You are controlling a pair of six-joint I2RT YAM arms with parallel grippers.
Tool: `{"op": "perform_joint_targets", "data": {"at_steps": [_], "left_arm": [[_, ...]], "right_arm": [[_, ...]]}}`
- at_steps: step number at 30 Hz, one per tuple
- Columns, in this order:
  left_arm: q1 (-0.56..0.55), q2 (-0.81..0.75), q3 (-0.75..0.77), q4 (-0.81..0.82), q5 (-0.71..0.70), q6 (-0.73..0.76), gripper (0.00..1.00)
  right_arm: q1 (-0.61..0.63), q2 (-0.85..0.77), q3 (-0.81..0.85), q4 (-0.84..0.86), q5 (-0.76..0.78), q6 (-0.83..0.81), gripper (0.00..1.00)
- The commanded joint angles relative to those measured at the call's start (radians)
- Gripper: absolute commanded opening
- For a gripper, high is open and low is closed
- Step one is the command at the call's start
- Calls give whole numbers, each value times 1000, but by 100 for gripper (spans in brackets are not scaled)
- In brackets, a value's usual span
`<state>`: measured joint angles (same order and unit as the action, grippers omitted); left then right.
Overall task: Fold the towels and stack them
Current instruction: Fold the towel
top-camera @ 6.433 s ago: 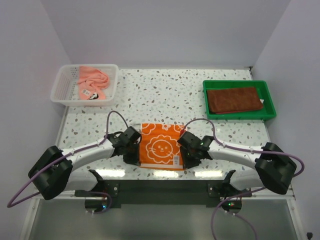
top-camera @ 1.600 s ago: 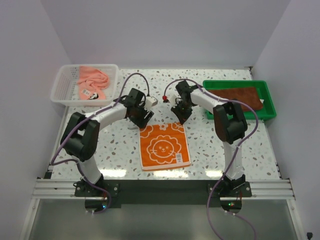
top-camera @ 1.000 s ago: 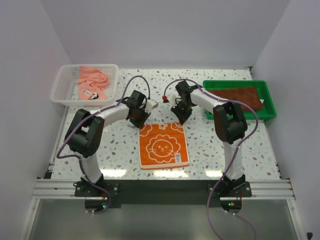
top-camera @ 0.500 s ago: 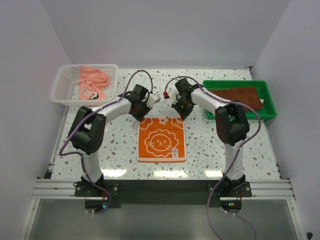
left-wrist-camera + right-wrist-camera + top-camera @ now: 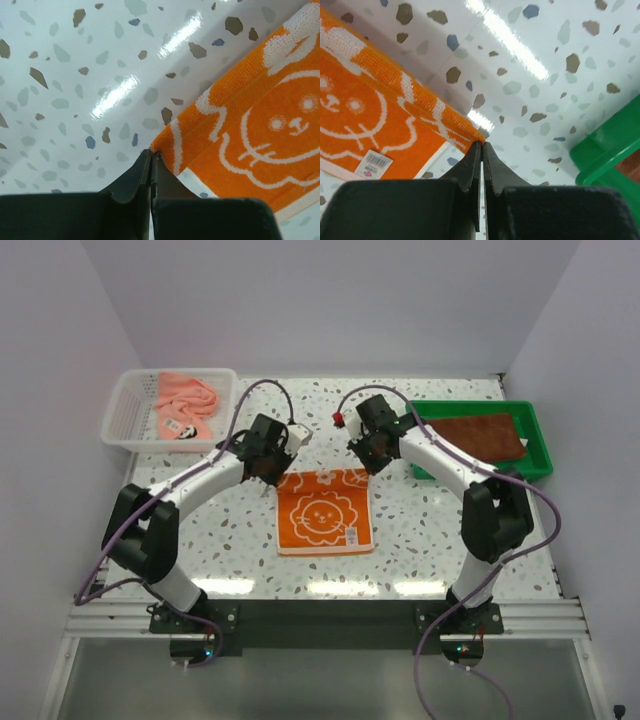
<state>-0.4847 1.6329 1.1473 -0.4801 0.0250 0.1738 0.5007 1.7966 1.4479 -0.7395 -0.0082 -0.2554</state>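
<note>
orange towel (image 5: 323, 512) mid-table, far edge already lifted. left gripper (image 5: 150, 156) pinched shut on far-left corner, right gripper (image 5: 481, 146) on far-right corner (both thin bites). lift evenly, carry far edge onto near edge, corners matched.

The orange towel (image 5: 323, 512) is showing rough, looped, matt cloth. The table (image 5: 430, 530) is reflecting light off a smooth, glossy speckled top. The tray (image 5: 500, 472) is showing glossy green plastic; the basket (image 5: 120, 417) is showing white plastic mesh.
</note>
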Motion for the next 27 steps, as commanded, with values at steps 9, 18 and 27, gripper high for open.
{"op": "perform_joint_targets", "data": {"at_steps": [9,18,27], "left_arm": [[-94,-189,-161,-150,-43,-316,0],[-141,-255,-224,-206,30,-445,0],[-153,-246,-254,-262,26,-513,0]], "right_arm": [[94,-193,-179,-118,99,249,0],[145,-250,-336,-109,51,390,0],[151,-281,-386,-103,24,413,0]]}}
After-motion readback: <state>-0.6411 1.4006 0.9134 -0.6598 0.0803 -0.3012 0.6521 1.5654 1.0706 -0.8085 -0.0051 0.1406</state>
